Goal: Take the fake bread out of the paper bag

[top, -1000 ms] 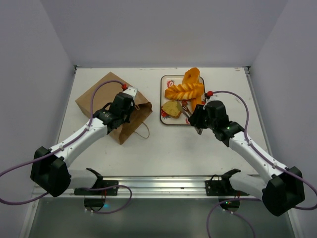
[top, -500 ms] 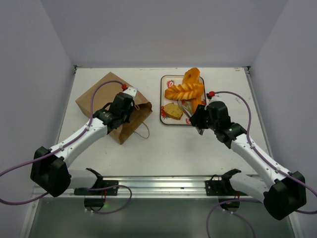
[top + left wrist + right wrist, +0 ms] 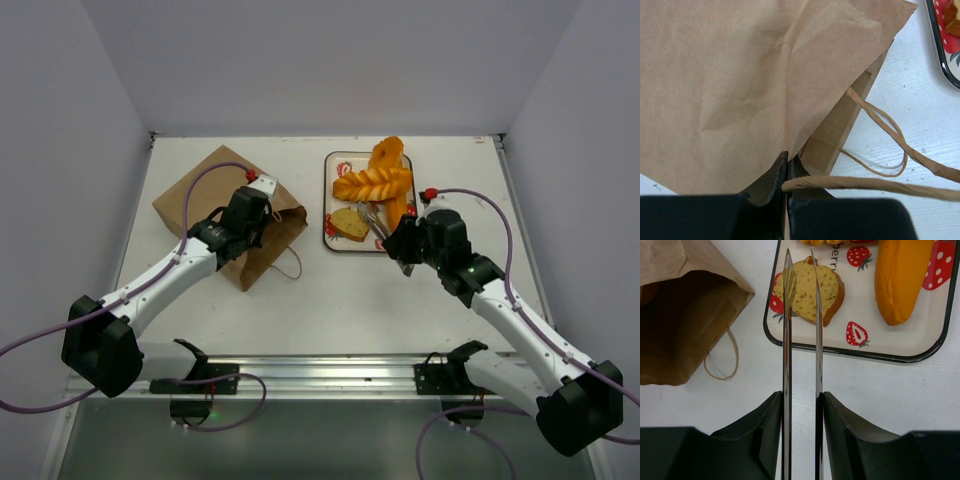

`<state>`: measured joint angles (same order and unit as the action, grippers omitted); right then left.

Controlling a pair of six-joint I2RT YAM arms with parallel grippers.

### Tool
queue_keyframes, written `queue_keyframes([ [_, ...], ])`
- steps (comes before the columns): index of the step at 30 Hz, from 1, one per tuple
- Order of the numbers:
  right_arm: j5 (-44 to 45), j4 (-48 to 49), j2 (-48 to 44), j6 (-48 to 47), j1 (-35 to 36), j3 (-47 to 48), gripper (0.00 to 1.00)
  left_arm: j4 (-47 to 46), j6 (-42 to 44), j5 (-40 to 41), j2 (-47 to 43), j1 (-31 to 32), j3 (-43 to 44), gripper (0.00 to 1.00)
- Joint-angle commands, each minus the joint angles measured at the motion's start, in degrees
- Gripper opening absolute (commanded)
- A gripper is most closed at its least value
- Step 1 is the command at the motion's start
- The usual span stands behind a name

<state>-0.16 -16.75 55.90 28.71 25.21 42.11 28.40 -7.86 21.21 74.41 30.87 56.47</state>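
On tray, glossy bread; right jaws clamp metal tongs, left jaws pinch kraft bag.

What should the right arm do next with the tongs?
Probably back the tongs off the tray toward the paper bag: the pale slice lies on the tray, tong tips apart, and the left gripper pinches the bag's edge.

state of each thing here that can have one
brown kraft paper bag: lying on its side, mouth open
left gripper: shut on the bag's paper edge
right gripper: part open, holding the metal tongs
metal tongs: held, tips apart over the pale bread slice
strawberry-print tray: holding the bread
glossy golden fake bread: visible pieces out of the bag, on the tray
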Motion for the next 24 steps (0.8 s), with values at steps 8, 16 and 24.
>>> queue_keyframes([
  [8, -3.3, 1.8, -3.1, -0.8, 1.2, -1.5, 0.41, 0.8, -0.8, 0.6, -1.9, -0.3, 0.9, 0.0],
  [16, -4.0, 1.5, -3.6, -1.0, 1.6, -0.5, 0.41, 0.2, 0.0, -2.8, -3.3, -0.3, 0.7, 0.0],
  [24, -4.8, 2.0, -4.0, -0.7, 2.1, -0.3, 0.41, 0.2, 0.2, -2.7, -2.8, -0.2, 0.7, 0.0],
])
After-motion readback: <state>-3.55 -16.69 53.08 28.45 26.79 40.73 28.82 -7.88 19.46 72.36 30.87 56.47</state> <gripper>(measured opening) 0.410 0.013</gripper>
